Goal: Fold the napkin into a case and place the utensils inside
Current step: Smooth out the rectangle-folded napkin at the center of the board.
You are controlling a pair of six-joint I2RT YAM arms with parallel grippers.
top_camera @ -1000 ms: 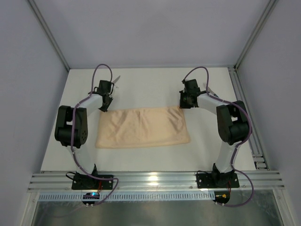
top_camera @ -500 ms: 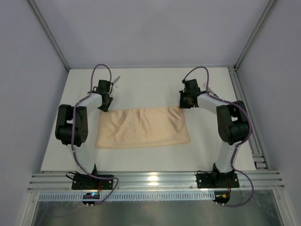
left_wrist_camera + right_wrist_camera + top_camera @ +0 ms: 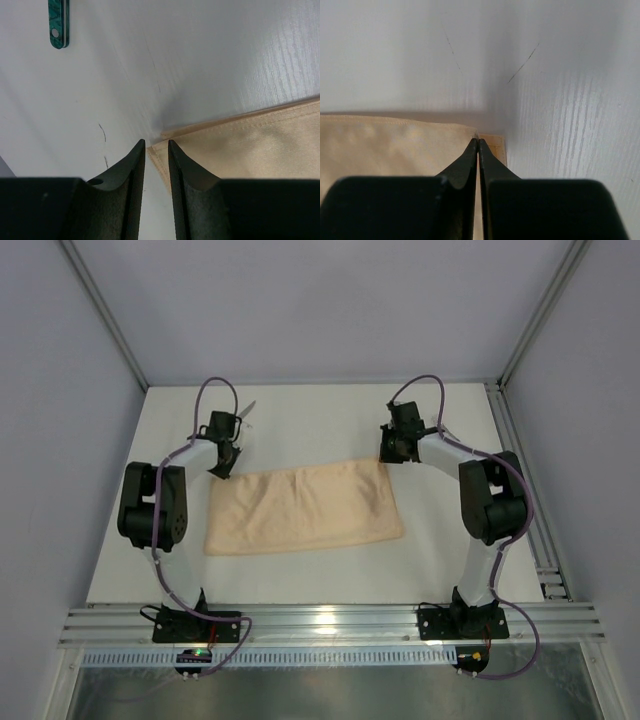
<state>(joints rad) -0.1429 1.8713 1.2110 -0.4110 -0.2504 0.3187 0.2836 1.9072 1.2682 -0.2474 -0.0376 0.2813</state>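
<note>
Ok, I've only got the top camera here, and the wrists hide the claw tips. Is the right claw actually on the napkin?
Observer: Yes. In the right wrist view the right claw is shut, its tips meeting on the far right corner of the napkin.
Operator: And the left one?
Observer: The left claw is open a little. The napkin's far left corner lies right at its tips, not visibly pinched.
Operator: Any cutlery near it?
Observer: A dark green handle lies on the table beyond that corner, apart from the cloth.
</note>
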